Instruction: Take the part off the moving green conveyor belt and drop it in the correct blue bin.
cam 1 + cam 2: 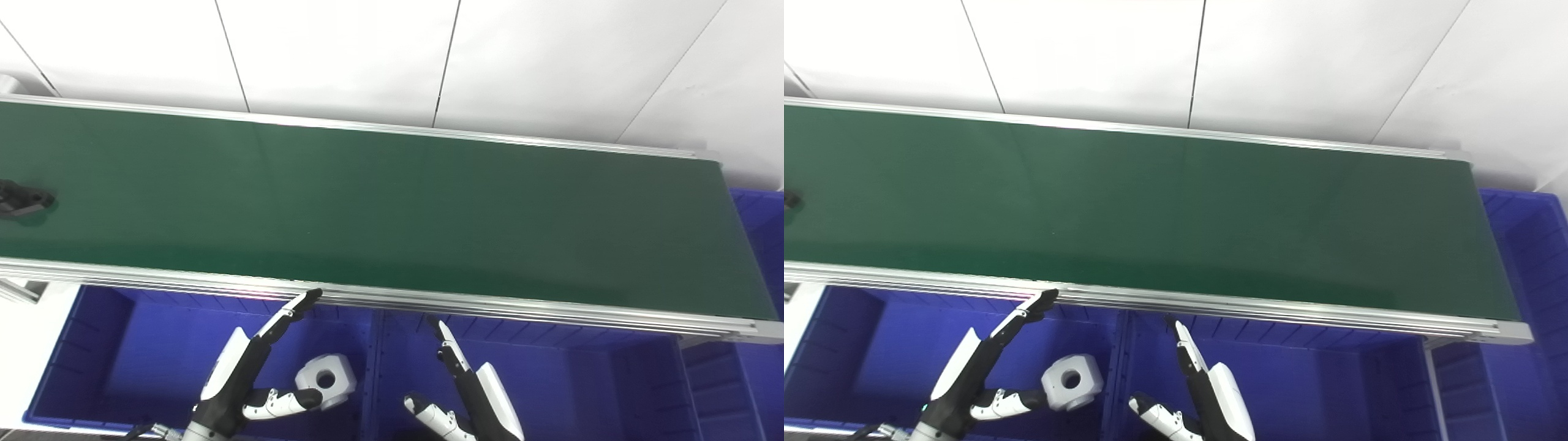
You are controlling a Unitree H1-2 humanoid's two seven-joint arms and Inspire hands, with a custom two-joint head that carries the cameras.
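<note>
I am holding my left hand (245,380) and right hand (468,392) spread and empty over the blue bins (551,380), one white part (326,380) already binned, a dark part (21,199) arriving on the conveyor belt (392,214).

Dark part (21,201) at the belt's (392,214) left end is cut by the frame edge, shape unclear; both wrists run off the bottom edge.

Green conveyor belt (392,214): long, dark green, aluminium-railed, spanning the frame from left edge to right.

Black part (21,201): small, dark, irregular, lying on the belt at the far left, cut off by the frame edge.

Left blue bin (110,343): lower left, below the belt, containing a white block (326,380) with a round hole.

Right blue bin (551,380): lower right, alongside it.
</note>
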